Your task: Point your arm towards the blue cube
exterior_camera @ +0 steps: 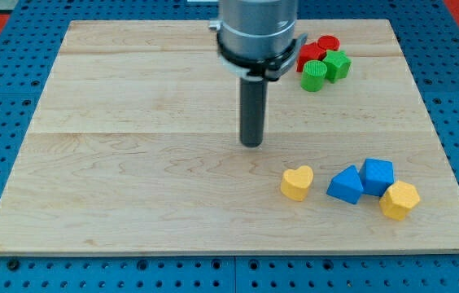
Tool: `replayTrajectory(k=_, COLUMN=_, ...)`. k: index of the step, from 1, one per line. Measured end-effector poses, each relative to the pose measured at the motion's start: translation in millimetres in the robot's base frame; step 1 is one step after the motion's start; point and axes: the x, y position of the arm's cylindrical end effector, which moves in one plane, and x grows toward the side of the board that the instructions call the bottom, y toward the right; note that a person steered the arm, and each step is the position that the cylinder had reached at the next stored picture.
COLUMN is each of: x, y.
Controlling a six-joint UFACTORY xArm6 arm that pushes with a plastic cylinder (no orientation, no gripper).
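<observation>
Since rig has no pincer, my tip (pixel 251 144) sits up-left of blue cube (pixel 377 174), well apart; blue wedge-shaped block (pixel 345 185) & yellow heart (pixel 297 183) btwn.

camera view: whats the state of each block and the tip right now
my tip: on bare board, touching no block
blue cube: resting between the blue triangular block and the yellow hexagonal block
blue triangular block: against the cube
yellow hexagonal block: against the cube
yellow heart: alone
green blocks: clustered with the red blocks at the view's top
</observation>
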Motion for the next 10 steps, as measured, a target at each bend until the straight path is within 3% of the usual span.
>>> replayTrajectory(k=3, x=-18.0, y=52.7)
replayTrajectory(k=10, x=-11.7, y=81.5)
